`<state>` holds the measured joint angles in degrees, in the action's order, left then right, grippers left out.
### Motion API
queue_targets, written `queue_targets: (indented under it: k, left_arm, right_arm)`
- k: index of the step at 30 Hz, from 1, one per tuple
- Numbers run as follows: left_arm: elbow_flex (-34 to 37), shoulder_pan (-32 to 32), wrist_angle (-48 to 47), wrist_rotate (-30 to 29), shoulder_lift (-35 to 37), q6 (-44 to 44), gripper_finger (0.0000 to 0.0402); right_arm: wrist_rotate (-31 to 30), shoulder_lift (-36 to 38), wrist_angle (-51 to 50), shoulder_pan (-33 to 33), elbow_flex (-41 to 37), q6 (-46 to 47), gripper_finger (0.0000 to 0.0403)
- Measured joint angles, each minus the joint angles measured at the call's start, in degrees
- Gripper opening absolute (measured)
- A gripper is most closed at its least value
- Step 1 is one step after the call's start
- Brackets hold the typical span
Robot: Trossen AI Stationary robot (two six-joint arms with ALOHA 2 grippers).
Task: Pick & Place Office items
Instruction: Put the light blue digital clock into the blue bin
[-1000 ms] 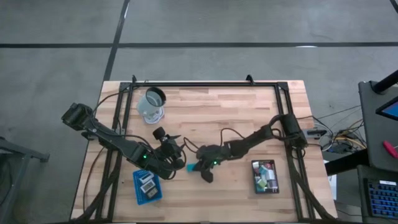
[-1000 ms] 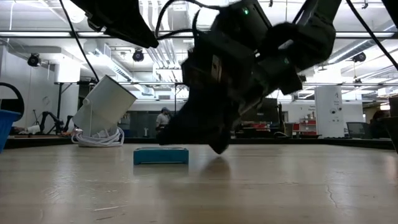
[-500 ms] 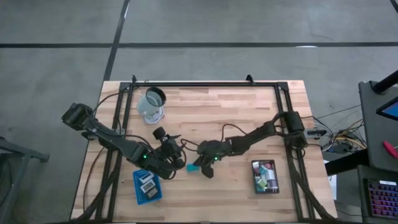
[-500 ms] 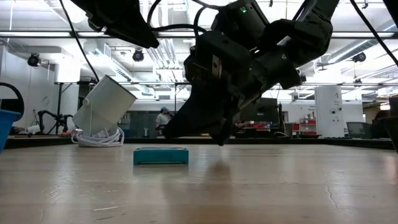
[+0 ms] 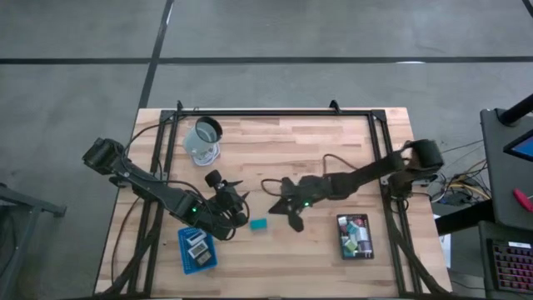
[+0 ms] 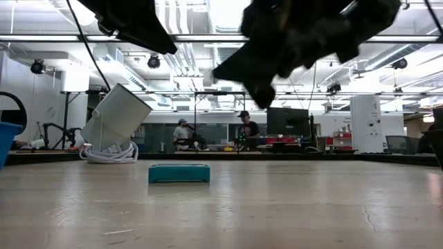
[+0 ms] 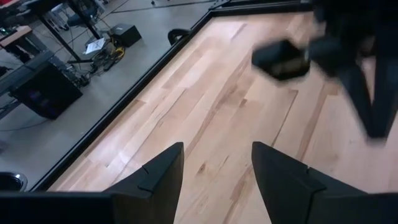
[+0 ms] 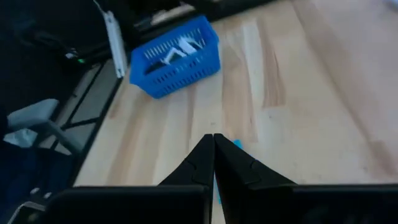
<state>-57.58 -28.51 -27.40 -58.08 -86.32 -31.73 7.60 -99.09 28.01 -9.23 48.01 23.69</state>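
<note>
The wooden bench (image 5: 275, 158) carries a blue tray (image 5: 196, 249) at its near left with flat items inside, and a black tray (image 5: 356, 237) at the near right with small coloured pieces. A grey-white bin (image 5: 202, 142) lies tilted at the far left. The left gripper (image 5: 240, 214), fingers apart and empty, hovers just left of a teal block (image 5: 258, 224) lying on the bench. The right gripper (image 5: 295, 221), fingers pressed together, hangs just right of that block.
</note>
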Motion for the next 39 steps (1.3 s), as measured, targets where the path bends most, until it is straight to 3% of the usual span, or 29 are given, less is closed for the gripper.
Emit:
queue_targets:
  k: [12, 20, 39]
  left_arm:
    - [0.9, 0.0, 0.3, 0.0, 0.0, 0.0, 0.0193]
    - [1.3, 0.0, 0.9, 0.0, 0.0, 0.0, 0.0193]
    - [1.6, 0.0, 1.6, 0.0, 0.0, 0.0, 0.0193]
  right_arm:
    - [-0.4, 25.1, 0.4, 0.0, -13.9, -7.9, 0.0008]
    - [-9.4, 39.7, 0.5, 0.0, -24.3, -9.4, 0.0008]
    - [-10.7, 70.7, 1.1, 0.0, -43.0, -10.6, 0.0008]
